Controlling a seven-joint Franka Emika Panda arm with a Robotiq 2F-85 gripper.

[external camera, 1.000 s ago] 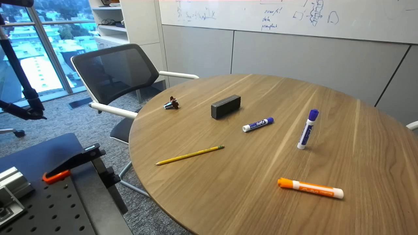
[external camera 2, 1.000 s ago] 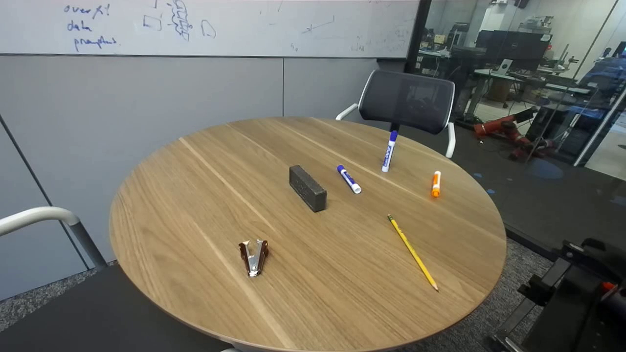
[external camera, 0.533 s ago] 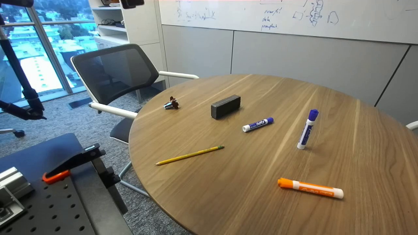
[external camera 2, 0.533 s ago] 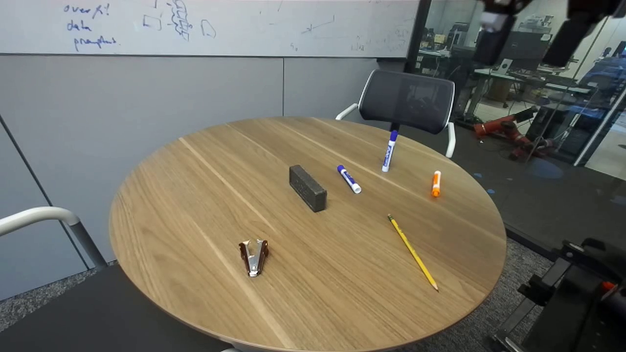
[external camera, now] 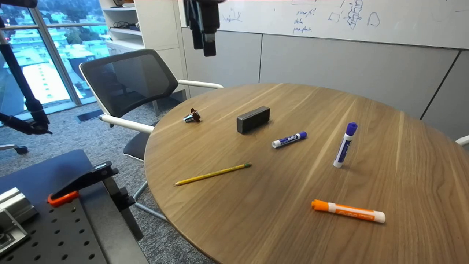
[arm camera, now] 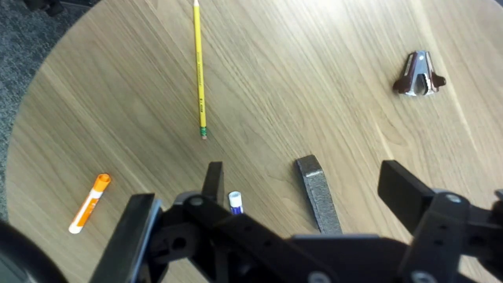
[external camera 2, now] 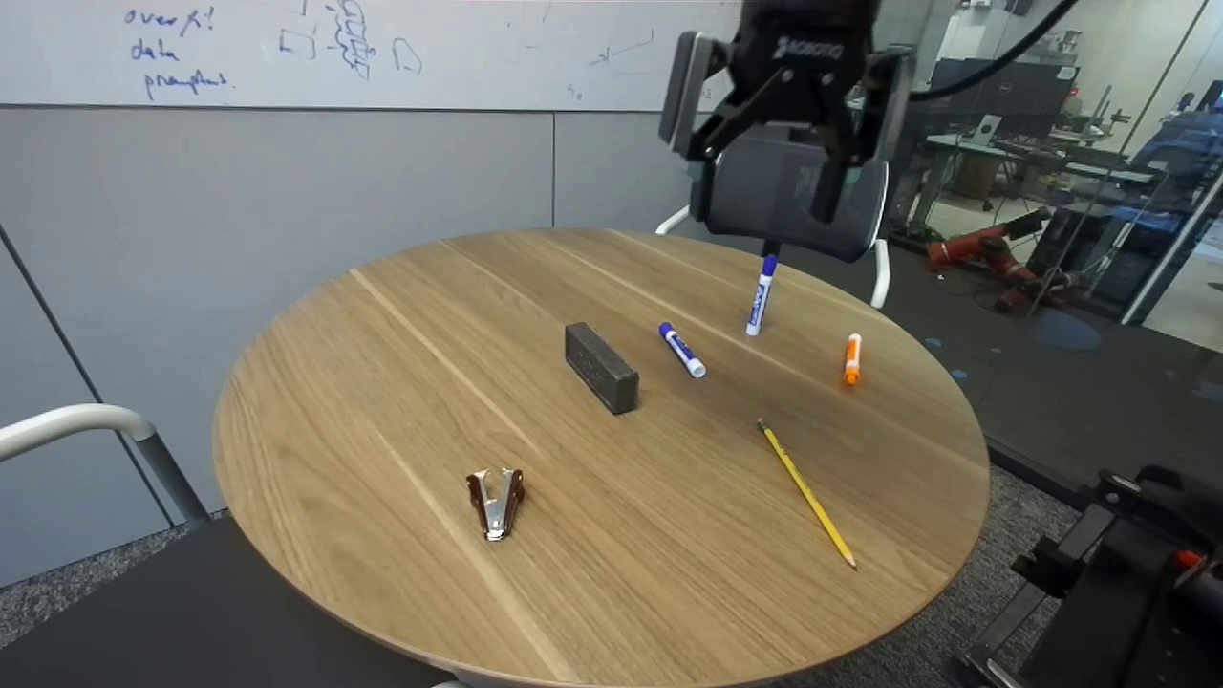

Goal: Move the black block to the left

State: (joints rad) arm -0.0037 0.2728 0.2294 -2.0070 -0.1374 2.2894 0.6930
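Note:
The black block is a matte dark rectangular bar lying on the round wooden table; it shows in both exterior views [external camera: 253, 120] [external camera 2: 602, 369] and in the wrist view [arm camera: 323, 196]. My gripper [external camera: 204, 51] hangs in the air well above the table, also in an exterior view [external camera 2: 764, 203]. In the wrist view my gripper [arm camera: 301, 177] has its fingers wide apart with nothing held. The block appears between the two fingers there but far below them, and its near end is hidden by the gripper body.
A blue marker [external camera: 289, 140] lies beside the block, and another blue marker [external camera: 344, 145] stands upright. An orange marker [external camera: 348, 211], a yellow pencil [external camera: 212, 174] and a staple remover [external camera 2: 496, 505] lie on the table [external camera 2: 382, 459]. Chairs [external camera 2: 798, 196] stand around it.
My gripper has come into both exterior views from above and moved in over the table, lower than before. The block and the other table objects have not moved.

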